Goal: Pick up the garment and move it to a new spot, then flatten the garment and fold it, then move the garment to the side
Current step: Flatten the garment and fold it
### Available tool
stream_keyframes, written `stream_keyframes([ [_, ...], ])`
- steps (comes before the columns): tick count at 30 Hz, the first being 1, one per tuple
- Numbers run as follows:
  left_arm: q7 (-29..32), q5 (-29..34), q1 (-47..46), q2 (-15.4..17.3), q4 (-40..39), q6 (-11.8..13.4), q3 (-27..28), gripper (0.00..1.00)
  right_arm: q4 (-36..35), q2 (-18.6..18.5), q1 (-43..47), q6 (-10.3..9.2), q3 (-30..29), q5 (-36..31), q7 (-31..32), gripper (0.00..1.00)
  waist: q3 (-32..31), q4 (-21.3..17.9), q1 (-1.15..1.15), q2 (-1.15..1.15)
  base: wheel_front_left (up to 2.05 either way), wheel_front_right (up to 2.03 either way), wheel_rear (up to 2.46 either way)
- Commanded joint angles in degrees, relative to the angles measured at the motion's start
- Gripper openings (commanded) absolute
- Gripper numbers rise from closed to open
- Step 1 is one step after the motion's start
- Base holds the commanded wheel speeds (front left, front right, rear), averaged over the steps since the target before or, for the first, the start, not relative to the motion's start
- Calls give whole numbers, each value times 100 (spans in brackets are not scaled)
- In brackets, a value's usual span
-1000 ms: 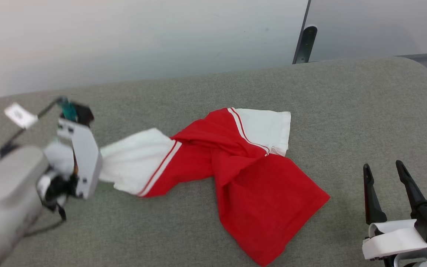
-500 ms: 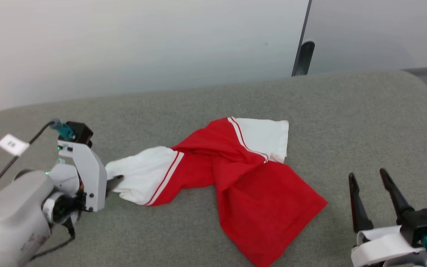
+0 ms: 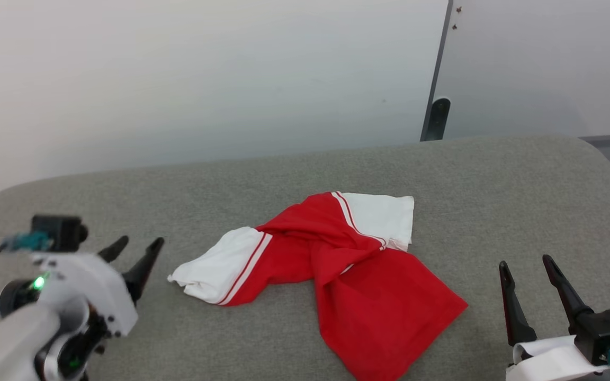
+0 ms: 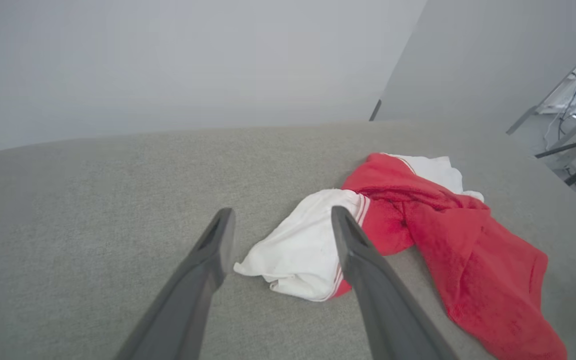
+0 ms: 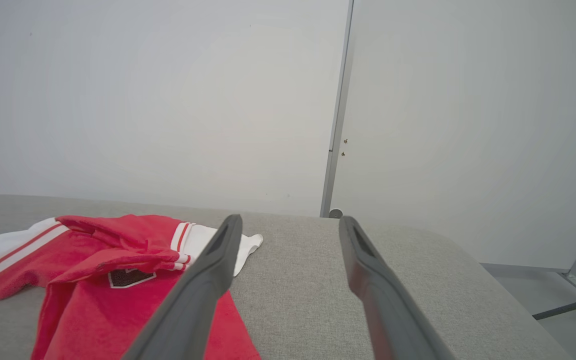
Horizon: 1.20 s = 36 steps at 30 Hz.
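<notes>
Crumpled, twisted red jersey T-shirt [image 3: 374, 301] is lying mid gray padded surface [image 3: 495, 185], being gripped by nothing. Left gripper [image 3: 142, 242] and right gripper [image 3: 526, 261] are being shown spread, empty. Flattening, folding, side move probably pending.

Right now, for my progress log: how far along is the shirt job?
Not done yet: the garment lies on the grey pad, no gripper holding it. In hand: nothing; the left gripper, open, points at its white sleeve, the right gripper stands open, apart. Left: it is twisted and bunched, so flattening, folding, moving aside.
</notes>
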Motion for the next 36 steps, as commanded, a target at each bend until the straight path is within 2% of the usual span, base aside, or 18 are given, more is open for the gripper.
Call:
stream_keyframes([
  [1, -213, -25, 176, 59, -60, 85, 67, 100, -19, -23, 108, -2, -20, 6, -4, 100, -46, 58, 0, 0, 0, 0, 0],
  [4, -937, 167, 576, 191, -279, 294, 227, 100, -65, -58, 134, -2, -49, 26, -5, 100, -63, 128, 0, 0, 0, 0, 0],
  [7, -1163, 433, 954, 179, -403, 490, 553, 100, -81, -107, 214, -2, -103, 52, -5, 100, -50, 256, 0, 0, 0, 0, 0],
  [8, -1173, 665, 1005, 118, -483, 542, 862, 100, -72, -130, 227, -2, -123, 64, -4, 100, -40, 315, 0, 0, 0, 0, 0],
  [12, -1166, 1703, 1765, -389, -732, 666, 2126, 100, 20, -254, 177, -2, -165, 104, -5, 100, -1, 575, 0, 0, 0, 0, 0],
  [15, -1171, 2414, 2367, -967, -970, 682, 3158, 100, 187, -387, 90, -2, -129, 164, -4, 100, 14, 763, 0, 0, 0, 0, 0],
  [18, -1172, 3020, 2928, -1454, -1133, 510, 3920, 100, 406, -498, -33, -2, -52, 310, 54, 100, 37, 928, 0, 0, 0, 0, 0],
  [22, -1173, 3655, 3341, -1961, -1191, 241, 4502, 100, 679, -792, -314, -2, 250, 595, 529, 100, 75, 1106, 0, 0, 0, 0, 0],
  [30, -1170, 4551, 3686, -2848, -1095, -297, 5361, 100, 1155, -1688, -984, -3, 909, 1485, 1869, 100, 157, 1551, 0, 0, 0, 0, 0],
  [36, -1170, 4925, 3658, -3429, -962, -730, 5737, 100, 1522, -2124, -1314, -3, 1355, 2282, 3305, 100, 272, 1869, 0, 0, 0, 0, 0],
])
